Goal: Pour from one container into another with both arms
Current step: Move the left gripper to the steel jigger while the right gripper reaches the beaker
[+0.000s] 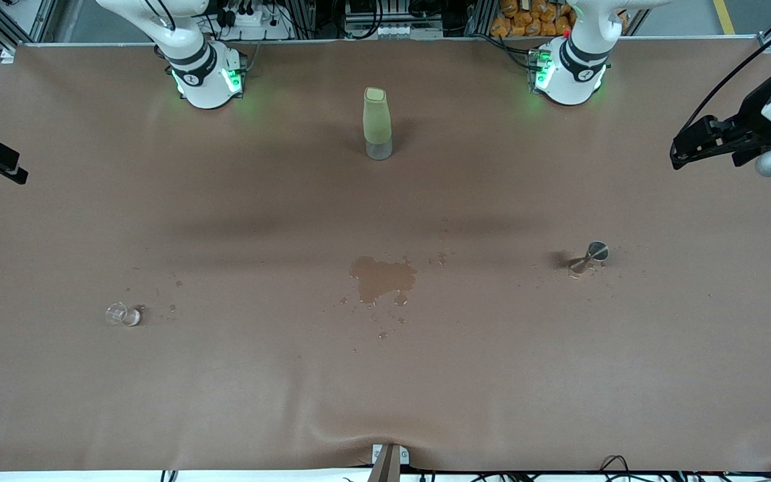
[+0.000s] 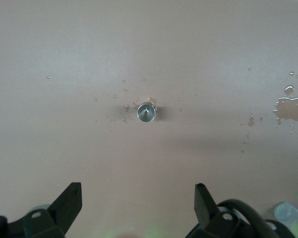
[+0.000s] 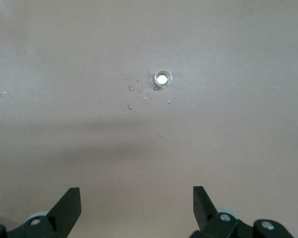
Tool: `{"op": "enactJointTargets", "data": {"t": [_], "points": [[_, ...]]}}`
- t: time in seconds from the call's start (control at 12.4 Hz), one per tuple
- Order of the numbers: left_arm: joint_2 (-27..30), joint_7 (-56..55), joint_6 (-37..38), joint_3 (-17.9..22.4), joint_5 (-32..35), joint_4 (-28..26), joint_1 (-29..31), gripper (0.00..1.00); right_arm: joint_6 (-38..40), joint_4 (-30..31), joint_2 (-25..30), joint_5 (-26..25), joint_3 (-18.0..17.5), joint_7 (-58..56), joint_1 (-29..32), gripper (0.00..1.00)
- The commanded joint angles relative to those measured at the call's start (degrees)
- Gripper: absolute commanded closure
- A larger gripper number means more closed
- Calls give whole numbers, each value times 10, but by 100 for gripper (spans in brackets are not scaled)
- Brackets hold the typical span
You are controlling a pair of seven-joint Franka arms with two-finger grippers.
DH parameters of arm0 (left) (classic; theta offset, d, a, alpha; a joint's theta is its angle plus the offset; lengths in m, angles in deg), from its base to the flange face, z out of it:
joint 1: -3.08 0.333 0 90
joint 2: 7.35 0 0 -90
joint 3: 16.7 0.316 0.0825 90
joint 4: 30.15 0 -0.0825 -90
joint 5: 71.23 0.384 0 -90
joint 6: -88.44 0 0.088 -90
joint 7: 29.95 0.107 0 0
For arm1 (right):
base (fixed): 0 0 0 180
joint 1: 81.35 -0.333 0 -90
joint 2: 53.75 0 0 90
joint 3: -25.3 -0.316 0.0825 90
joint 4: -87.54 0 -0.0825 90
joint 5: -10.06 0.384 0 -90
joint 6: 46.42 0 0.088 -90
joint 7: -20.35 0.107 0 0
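Observation:
The tiny clear glass cup (image 1: 118, 313) stands on the brown table toward the right arm's end, with water drops around it. In the right wrist view the cup (image 3: 163, 78) shows from above, well clear of my open right gripper (image 3: 136, 190). The silvery jigger (image 1: 593, 254) stands toward the left arm's end, farther from the front camera than the cup. It shows round-rimmed (image 2: 146, 112) ahead of my open left gripper (image 2: 138, 187). Both grippers are empty and hang high at the table's ends, the left (image 1: 678, 158) and the right (image 1: 16, 174).
A tall pale-green bottle (image 1: 377, 124) with a clear base stands between the two arm bases. A wet puddle (image 1: 382, 278) with scattered drops lies mid-table; its edge (image 2: 293, 109) shows in the left wrist view. A clamp (image 1: 389, 462) sits at the table's near edge.

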Motion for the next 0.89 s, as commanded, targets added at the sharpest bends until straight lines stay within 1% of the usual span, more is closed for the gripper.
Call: {"op": "enactJointTargets", "data": {"t": [0.0, 0.24, 0.32, 0.4, 0.48, 0.64, 0.8], "points": [[-10, -1, 9, -2, 9, 15, 3, 0, 4, 3, 5, 5, -1, -5, 4, 0], [-12, 6, 12, 0, 3, 12, 6, 0, 4, 4, 5, 4, -1, -5, 6, 0], [-16, 11, 24, -1, -3, 12, 23, 0, 4, 5, 5, 4, 0, -5, 6, 0], [-19, 13, 26, 0, -23, 7, 30, 0, 4, 5, 4, 5, 1, -5, 7, 0], [-17, 16, 30, 0, -33, -7, 37, 0, 4, 5, 2, 5, 1, -5, 8, 0], [-13, 73, 30, 0, -34, -34, 44, 0, 4, 5, 0, 5, 1, -6, 9, 0], [3, 89, 22, -1, -35, -66, 61, 0, 4, 6, -8, 22, 2, -14, 19, 0]]}}
